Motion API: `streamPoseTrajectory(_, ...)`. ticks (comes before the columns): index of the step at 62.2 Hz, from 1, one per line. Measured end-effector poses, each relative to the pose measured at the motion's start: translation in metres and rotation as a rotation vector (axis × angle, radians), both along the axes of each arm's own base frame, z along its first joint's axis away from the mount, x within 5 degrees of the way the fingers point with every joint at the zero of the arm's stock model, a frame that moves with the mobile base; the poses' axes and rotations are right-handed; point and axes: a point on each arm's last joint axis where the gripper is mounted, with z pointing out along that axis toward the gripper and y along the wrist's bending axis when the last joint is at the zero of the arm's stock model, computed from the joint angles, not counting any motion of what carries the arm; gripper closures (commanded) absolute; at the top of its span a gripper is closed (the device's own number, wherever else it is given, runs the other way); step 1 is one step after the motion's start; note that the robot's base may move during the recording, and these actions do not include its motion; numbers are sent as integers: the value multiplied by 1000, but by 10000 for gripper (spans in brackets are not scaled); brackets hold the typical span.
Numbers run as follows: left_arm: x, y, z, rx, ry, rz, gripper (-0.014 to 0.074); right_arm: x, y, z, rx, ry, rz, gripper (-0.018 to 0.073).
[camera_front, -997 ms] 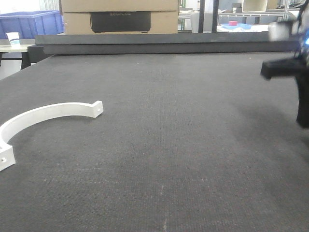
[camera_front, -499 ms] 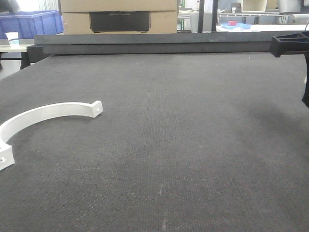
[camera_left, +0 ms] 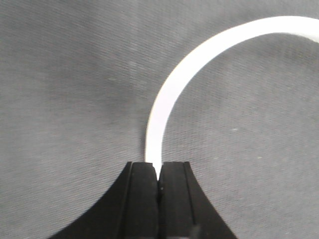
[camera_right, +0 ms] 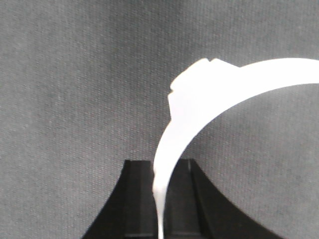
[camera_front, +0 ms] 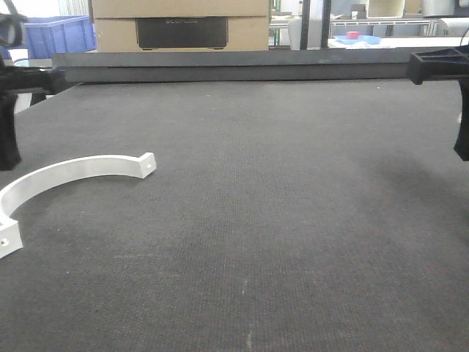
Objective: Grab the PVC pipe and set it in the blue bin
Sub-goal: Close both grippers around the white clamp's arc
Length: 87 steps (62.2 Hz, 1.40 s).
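Observation:
A white curved PVC pipe piece lies on the dark mat at the left. It also shows in the left wrist view, beyond the fingertips. My left gripper is shut and empty, with its arm at the left edge over the piece's left part. My right gripper is shut on a second white curved PVC piece, held above the mat. Its arm is at the right edge. The blue bin stands far back left, off the mat.
A dark raised bar runs along the mat's far edge. A cardboard box stands behind it. A white table with a cup is at the back left, and shelving with small items is at the back right.
My left arm has come into view at the left edge. My right arm has moved up and further right. The white piece on the mat has not moved.

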Motion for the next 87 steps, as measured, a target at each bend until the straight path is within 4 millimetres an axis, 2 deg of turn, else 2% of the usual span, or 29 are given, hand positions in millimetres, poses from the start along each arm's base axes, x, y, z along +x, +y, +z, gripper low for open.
streamPoseTrajectory(6,2,-1,-6,-2,15,-2,665,0,0,0,1,-3,0,727)
streamPoseTrajectory(19,4,-1,-12,6,27,-6,352,2,0,0,5,-20,1,727)
streamPoseTrajectory(25,5,-1,-14,7,35,-6,310,3,1,1,7,-29,1,727)
streamPoseTrajectory(42,11,-2,-44,19,111,-6,370,5,1,1,14,-52,1,727)
streamPoseTrajectory(53,12,-1,-46,31,117,-11,437,5,1,1,15,-57,0,727)
streamPoseTrajectory(59,12,-1,-46,35,116,-13,531,5,1,1,15,-57,0,727)
streamPoseTrajectory(67,12,0,-46,37,116,-14,710,6,2,2,17,-65,0,727)
streamPoseTrajectory(87,11,-1,-44,31,119,-11,708,7,3,2,29,-84,-2,728)
